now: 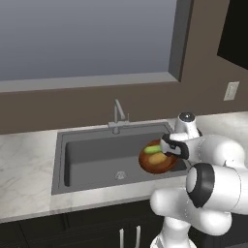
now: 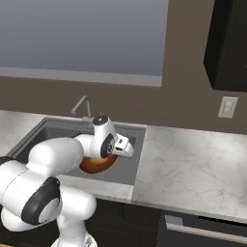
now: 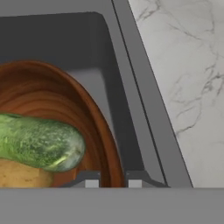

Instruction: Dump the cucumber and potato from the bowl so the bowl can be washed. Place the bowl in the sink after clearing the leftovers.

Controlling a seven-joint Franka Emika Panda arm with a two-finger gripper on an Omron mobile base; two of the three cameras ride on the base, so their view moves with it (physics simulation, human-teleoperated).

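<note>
The reddish-brown bowl (image 1: 157,162) hangs over the right part of the dark-grey sink (image 1: 92,155), tipped somewhat toward the left base camera. My gripper (image 3: 113,179) is shut on the bowl's (image 3: 52,92) right rim, one fingertip on each side of the wall. Inside lie the green cucumber (image 3: 39,142) and, under it, the tan potato (image 3: 19,175). The cucumber (image 1: 153,149) also shows near my gripper (image 1: 167,147). In the right base view the bowl (image 2: 99,165) peeks out below the hand.
The slim grey faucet (image 1: 117,116) stands behind the sink's back edge. Marble counter (image 3: 183,65) runs right of the basin and to its left (image 1: 24,164). A wall outlet (image 2: 227,107) sits on the brown backsplash, to the right of a large window.
</note>
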